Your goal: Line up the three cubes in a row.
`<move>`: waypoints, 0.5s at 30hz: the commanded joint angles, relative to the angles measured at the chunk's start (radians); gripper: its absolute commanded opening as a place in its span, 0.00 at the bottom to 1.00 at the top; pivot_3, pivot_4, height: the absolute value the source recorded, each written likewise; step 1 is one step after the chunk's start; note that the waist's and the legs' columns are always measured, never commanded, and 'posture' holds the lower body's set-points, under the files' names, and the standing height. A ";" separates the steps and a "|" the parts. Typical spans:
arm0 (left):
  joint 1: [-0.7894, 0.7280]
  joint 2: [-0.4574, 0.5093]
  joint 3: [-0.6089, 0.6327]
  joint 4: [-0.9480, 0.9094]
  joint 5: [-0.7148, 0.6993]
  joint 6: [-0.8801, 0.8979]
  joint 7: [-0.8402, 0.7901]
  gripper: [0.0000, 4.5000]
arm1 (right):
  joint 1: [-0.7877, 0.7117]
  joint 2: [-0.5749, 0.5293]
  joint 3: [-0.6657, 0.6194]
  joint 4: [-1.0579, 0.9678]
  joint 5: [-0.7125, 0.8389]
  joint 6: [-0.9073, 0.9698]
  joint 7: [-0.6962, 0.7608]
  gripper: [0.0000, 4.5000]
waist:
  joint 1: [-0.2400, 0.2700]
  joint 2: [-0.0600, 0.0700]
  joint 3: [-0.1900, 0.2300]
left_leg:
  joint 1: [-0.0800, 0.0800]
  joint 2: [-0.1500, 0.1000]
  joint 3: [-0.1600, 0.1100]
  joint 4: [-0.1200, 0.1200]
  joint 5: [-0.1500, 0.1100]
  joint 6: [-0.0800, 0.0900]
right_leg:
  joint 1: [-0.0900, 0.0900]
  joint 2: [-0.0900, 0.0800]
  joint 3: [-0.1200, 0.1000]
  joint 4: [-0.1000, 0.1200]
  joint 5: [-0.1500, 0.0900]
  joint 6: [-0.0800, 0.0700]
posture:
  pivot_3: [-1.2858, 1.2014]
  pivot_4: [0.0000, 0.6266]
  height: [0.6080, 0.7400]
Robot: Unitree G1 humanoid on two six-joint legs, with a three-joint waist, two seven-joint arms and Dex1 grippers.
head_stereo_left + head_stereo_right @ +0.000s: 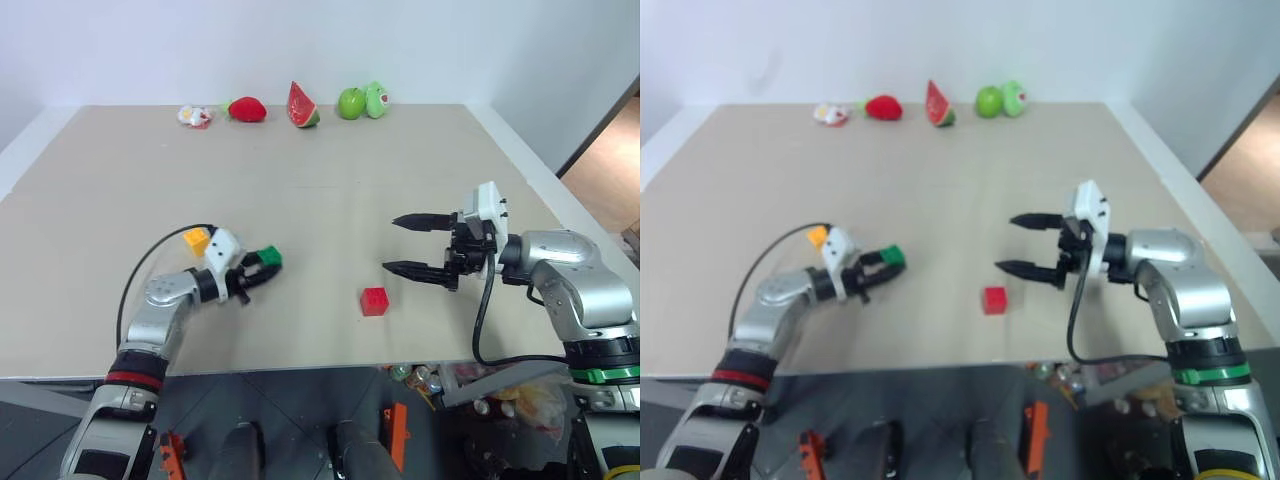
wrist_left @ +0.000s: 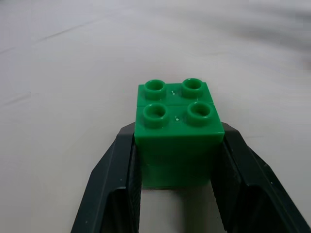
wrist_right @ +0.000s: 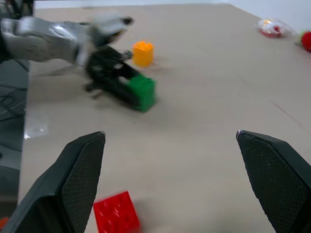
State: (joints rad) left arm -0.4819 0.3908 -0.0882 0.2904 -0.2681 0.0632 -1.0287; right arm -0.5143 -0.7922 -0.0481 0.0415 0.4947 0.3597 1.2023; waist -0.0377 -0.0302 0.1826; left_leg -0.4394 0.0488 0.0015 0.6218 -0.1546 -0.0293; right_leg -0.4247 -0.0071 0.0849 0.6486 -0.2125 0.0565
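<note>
My green cube [image 1: 268, 259] sits studs-up at lower left of the frame, clamped between my left gripper's fingers [image 2: 116, 179]. The yellow-orange cube [image 1: 196, 240] lies just left of it; the red cube [image 1: 374, 301] lies lower centre.

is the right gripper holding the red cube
No, the right gripper hangs open with nothing between its fingers, and the red cube lies apart from it on the table.

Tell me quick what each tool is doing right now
Left tool: shut on the green cube.
Right tool: open, holding nothing, just above and beyond the red cube.
</note>
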 commanded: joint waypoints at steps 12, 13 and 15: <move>-0.057 0.008 -0.163 -0.095 -0.022 0.054 -0.240 0.30 | 0.109 -0.079 -0.152 0.023 0.018 0.003 -0.008 1.00 | -0.012 0.000 0.000 | 0.004 0.000 -0.001 0.001 0.001 0.002 | 0.001 0.002 0.001 0.001 0.003 -0.002 | 0.52 0.24 1.00; -0.067 0.004 -0.167 -0.066 -0.009 0.034 -0.239 0.30 | 0.115 -0.077 -0.153 0.013 0.019 0.006 -0.012 1.00 | -0.012 0.001 0.000 | 0.004 0.000 -0.001 0.001 0.001 0.002 | 0.001 0.002 0.001 0.000 0.003 -0.002 | 0.52 0.24 1.00; -0.086 -0.005 -0.171 -0.004 0.019 -0.016 -0.237 0.30 | 0.124 -0.075 -0.158 -0.003 0.024 0.013 -0.020 1.00 | -0.011 0.001 0.000 | 0.003 0.000 -0.001 0.002 0.001 0.002 | 0.001 0.002 0.001 0.000 0.003 -0.002 | 0.52 0.24 1.00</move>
State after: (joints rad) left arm -0.5432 0.3923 -0.2604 0.2649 -0.2666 0.0936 -1.2655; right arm -0.3878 -0.8621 -0.1646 0.0836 0.4962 0.3714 1.1913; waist -0.0491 -0.0297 0.1824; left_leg -0.4367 0.0483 0.0005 0.6245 -0.1536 -0.0277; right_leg -0.4240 -0.0054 0.0867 0.6490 -0.2092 0.0552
